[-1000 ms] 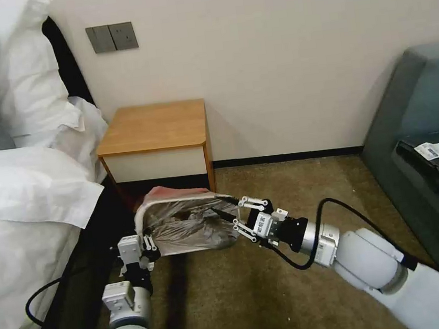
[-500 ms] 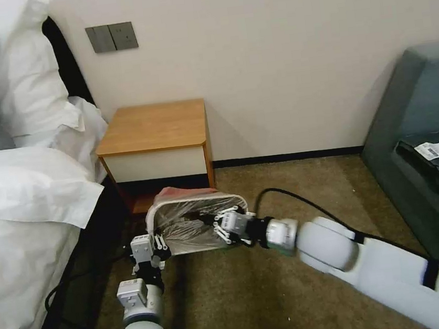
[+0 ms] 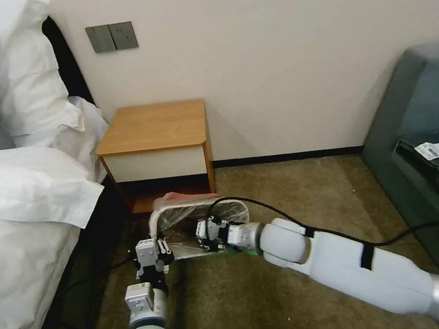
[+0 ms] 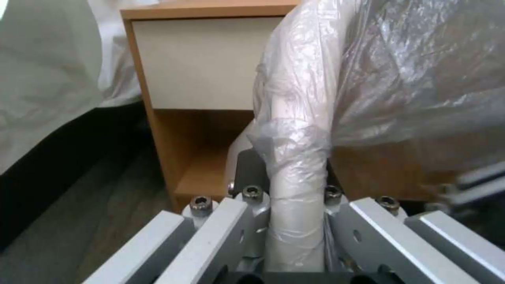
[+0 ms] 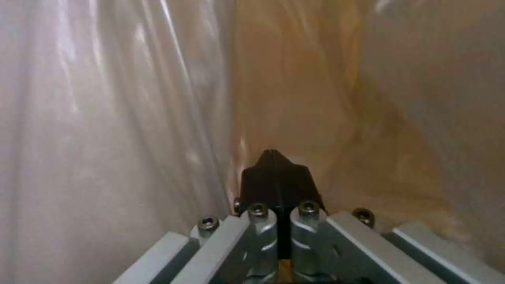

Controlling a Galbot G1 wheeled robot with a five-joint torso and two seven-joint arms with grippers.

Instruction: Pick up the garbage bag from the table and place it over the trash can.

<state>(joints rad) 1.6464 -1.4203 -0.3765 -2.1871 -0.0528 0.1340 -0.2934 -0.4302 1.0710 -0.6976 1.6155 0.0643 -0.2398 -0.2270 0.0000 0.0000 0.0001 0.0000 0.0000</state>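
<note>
A: Head view: where's the bag (image 3: 184, 226)?

B: Over the bin (image 3: 155, 222), on the floor before the table (image 3: 154, 127). Left hand (image 3: 151, 254) is clamped on the left side of the rim, film pinched under it.

A: And the right hand (image 3: 202, 233)?

B: Inside the bin mouth, fingers pressed together on nothing, bag film all around and the bottom straight ahead.

- The carpeted floor (image 3: 296, 187) carries the trash can (image 3: 158, 217), which stands just beyond the left gripper (image 3: 150, 250)
- The table (image 3: 154, 127) stands on the floor too, just behind the trash can and farther from the left gripper; its orange-brown top is bare
- The table's lower shelf (image 4: 208, 173) lies beyond the left gripper
</note>
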